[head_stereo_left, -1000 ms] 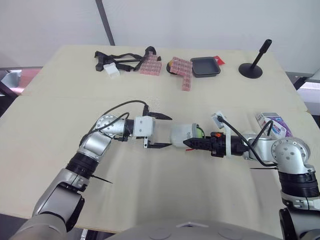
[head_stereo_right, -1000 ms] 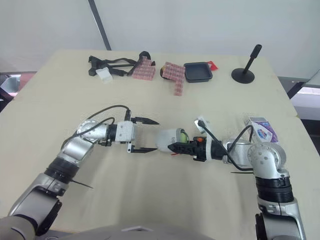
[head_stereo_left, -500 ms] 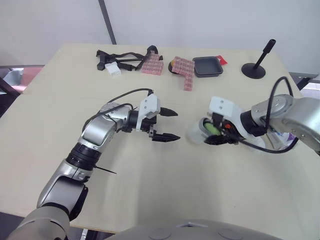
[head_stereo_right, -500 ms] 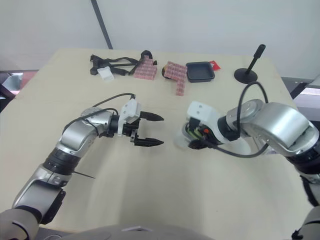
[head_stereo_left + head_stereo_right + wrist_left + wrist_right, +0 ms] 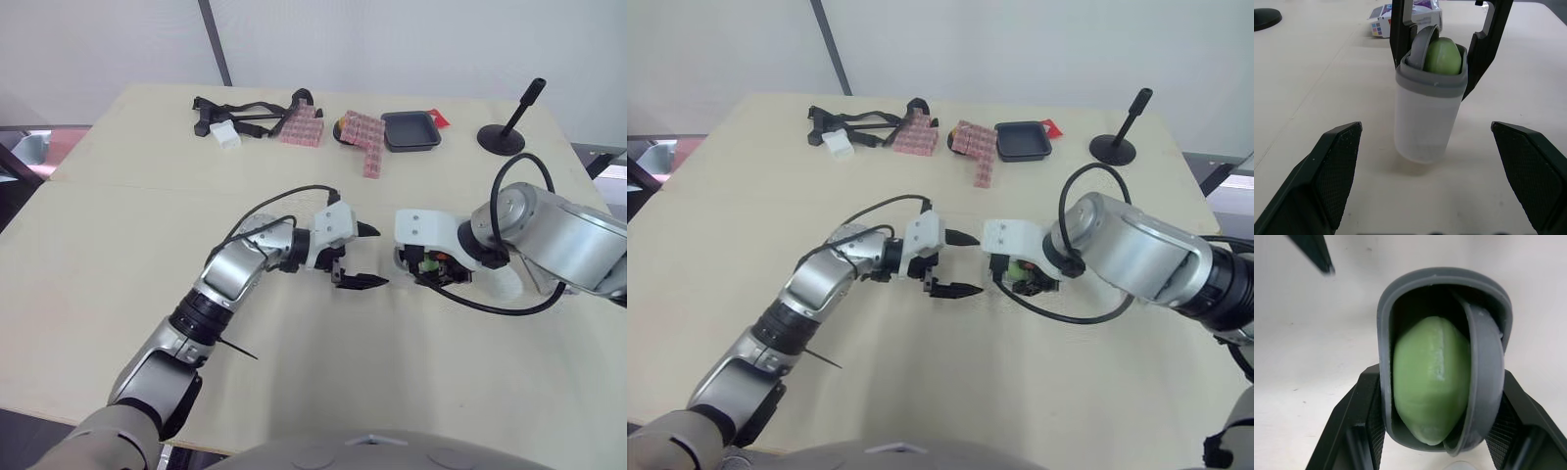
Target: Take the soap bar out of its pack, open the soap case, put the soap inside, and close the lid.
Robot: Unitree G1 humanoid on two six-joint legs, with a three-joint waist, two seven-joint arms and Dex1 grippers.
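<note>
Soap case (image 5: 1426,117), upright, clamped by right gripper (image 5: 428,266), green soap (image 5: 1443,57) inside, lid (image 5: 1421,48) askew: left gripper (image 5: 377,257), spread wide, should press lid down squarely.

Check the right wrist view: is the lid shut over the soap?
No, the grey lid stands turned aside in the mouth of the soap case, leaving the green soap bare.

Soap bar (image 5: 1443,56): inside soap case (image 5: 1425,117).
Soap case: upright on table (image 5: 118,225), between fingers of right gripper (image 5: 428,271).
Left gripper (image 5: 378,257): left of case, apart.
</note>
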